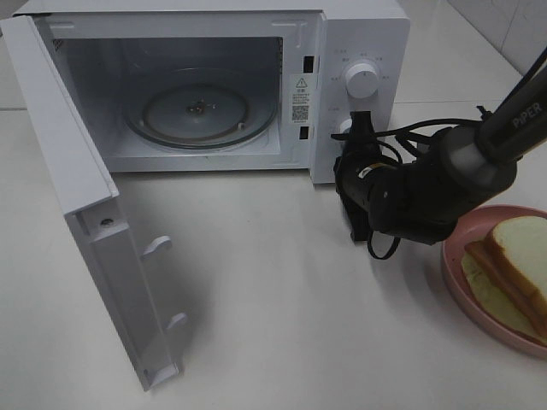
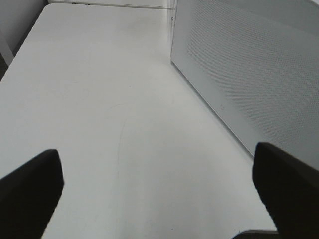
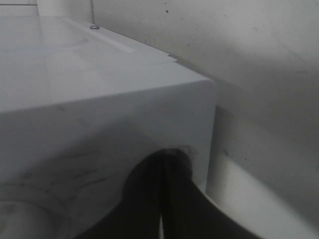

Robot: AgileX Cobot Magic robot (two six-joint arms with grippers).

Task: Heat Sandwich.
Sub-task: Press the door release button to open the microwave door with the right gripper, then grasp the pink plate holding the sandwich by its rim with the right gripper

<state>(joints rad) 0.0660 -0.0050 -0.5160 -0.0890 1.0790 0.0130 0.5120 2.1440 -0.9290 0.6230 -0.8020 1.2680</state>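
Note:
The sandwich (image 1: 520, 256), white bread with a tan crust and a pale green layer, lies on a round pink plate (image 1: 466, 286) at the right edge of the table. My right gripper (image 1: 358, 122) is shut and empty, its tips against the microwave's control panel by the lower knob (image 1: 343, 128), left of the plate. In the right wrist view its fingers (image 3: 162, 199) are pressed together in front of the microwave's white front corner (image 3: 149, 99). My left gripper (image 2: 157, 199) is open and empty over bare table; it does not show in the exterior high view.
The white microwave (image 1: 359, 34) stands at the back with its door (image 1: 77, 196) swung wide open to the left and a glass turntable (image 1: 201, 109) inside. The upper knob (image 1: 362, 80) is free. The left wrist view shows the outer face of the microwave's open door over the table (image 2: 99, 99).

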